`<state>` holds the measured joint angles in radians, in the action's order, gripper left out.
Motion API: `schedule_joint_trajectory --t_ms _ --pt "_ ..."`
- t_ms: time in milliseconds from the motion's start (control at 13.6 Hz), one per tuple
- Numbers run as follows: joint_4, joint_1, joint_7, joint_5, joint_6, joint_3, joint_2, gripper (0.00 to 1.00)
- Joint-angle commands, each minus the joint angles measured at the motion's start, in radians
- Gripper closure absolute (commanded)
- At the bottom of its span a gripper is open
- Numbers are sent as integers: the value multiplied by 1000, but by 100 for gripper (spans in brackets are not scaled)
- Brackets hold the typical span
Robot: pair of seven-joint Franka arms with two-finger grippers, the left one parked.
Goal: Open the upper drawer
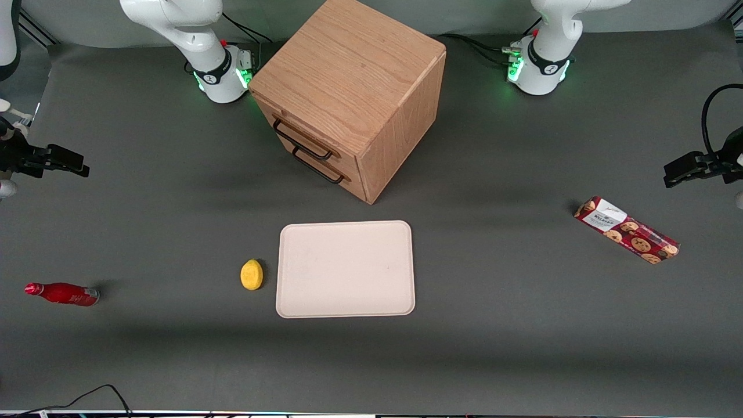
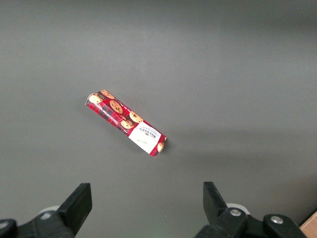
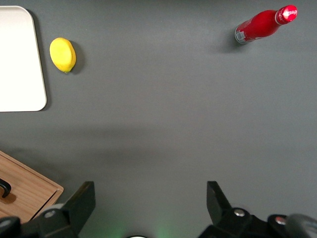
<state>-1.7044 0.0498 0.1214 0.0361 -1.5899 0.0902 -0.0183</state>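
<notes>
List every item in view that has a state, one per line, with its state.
upper drawer: shut, handle untouched.
lower drawer: shut.
gripper: open, holding nothing, above bare table toward the working arm's end.
red bottle: lying on its side, cap on.
cookie box: lying flat, closed.
tray: flat, nothing on it.
lemon: resting beside the tray.

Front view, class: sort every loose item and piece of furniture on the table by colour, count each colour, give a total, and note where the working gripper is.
Red: 2, bottle and biscuit packet
Yellow: 1, lemon
Cream: 1, tray
Oak: 1, cabinet, upper drawer shut
Total: 5
The gripper hangs open above bare table near the left edge.
</notes>
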Motion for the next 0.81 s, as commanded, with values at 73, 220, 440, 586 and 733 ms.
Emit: schedule_joint_trajectory --t_ms 73,220,440,586,733 --pt "-1 12 4 -4 -4 -4 -11 0" --pt "8 13 4 -4 -2 -4 3 0" --pt "5 16 11 -5 4 -4 4 0" --pt "5 16 11 -4 4 -4 4 0" --pt "5 18 11 -4 5 -4 4 0"
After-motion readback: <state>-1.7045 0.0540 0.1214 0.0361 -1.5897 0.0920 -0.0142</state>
